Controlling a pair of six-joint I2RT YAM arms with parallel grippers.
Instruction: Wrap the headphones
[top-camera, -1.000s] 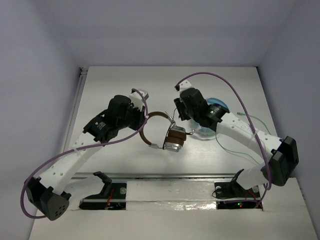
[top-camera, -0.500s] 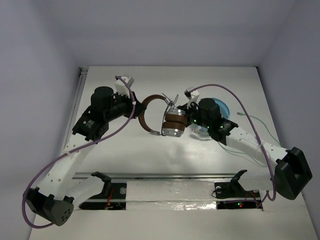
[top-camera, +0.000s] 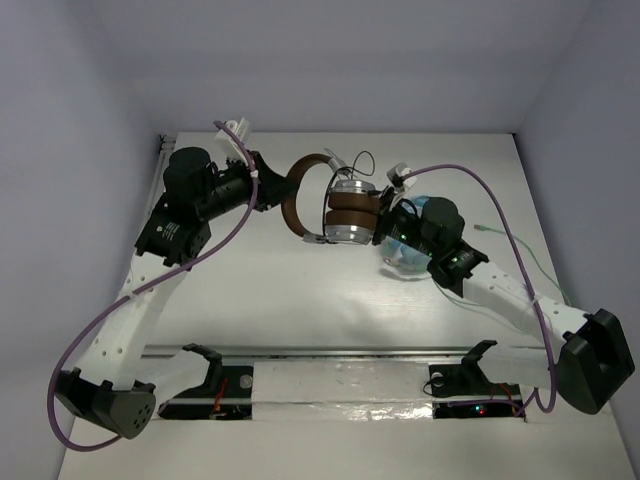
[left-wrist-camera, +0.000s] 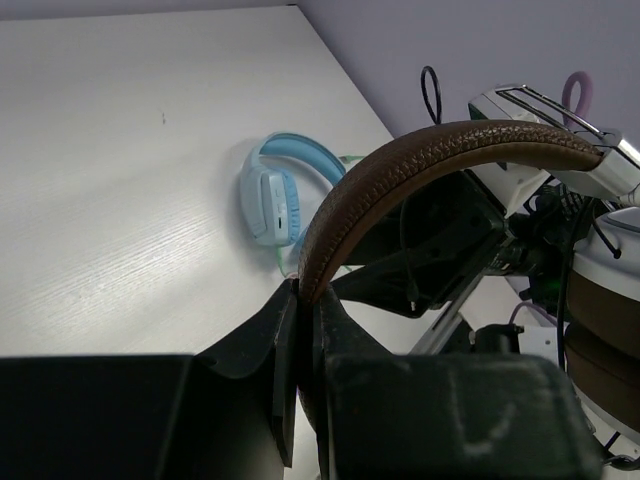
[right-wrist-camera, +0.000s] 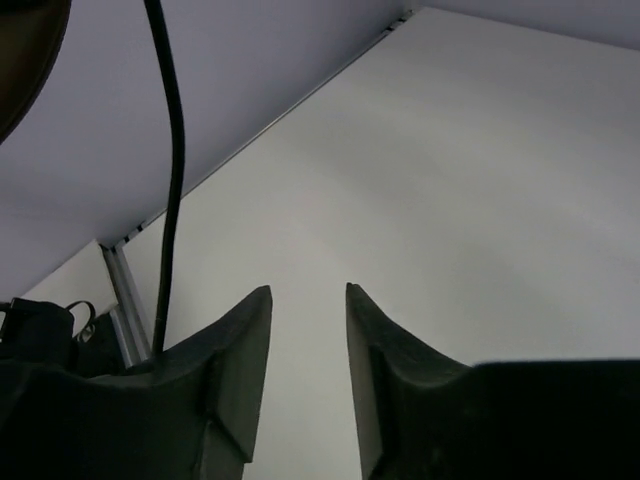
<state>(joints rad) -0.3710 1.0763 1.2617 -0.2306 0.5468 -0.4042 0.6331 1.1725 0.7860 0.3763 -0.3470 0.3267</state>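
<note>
The headphones (top-camera: 348, 212), with a brown headband (top-camera: 294, 198), brown pads and silver cups, hang in the air over the middle of the table. My left gripper (top-camera: 270, 180) is shut on the headband; the left wrist view shows the band (left-wrist-camera: 440, 150) pinched between its jaws (left-wrist-camera: 305, 295). The thin black cable (top-camera: 362, 160) loops above the cups. My right gripper (top-camera: 386, 218) is just right of the ear cups, open and empty (right-wrist-camera: 308, 290), pointing level toward them. The black cable (right-wrist-camera: 170, 150) runs past its left finger, outside the jaws.
Light blue headphones (top-camera: 405, 255) lie on the table under my right wrist and also show in the left wrist view (left-wrist-camera: 275, 195). Their green cable (top-camera: 520, 250) trails right. A metal rail (top-camera: 155, 200) runs along the table's left edge. White walls enclose the table.
My left gripper has carried the headphones up and toward the back of the table. My right arm has risen, and its gripper now sits beside the ear cups.
</note>
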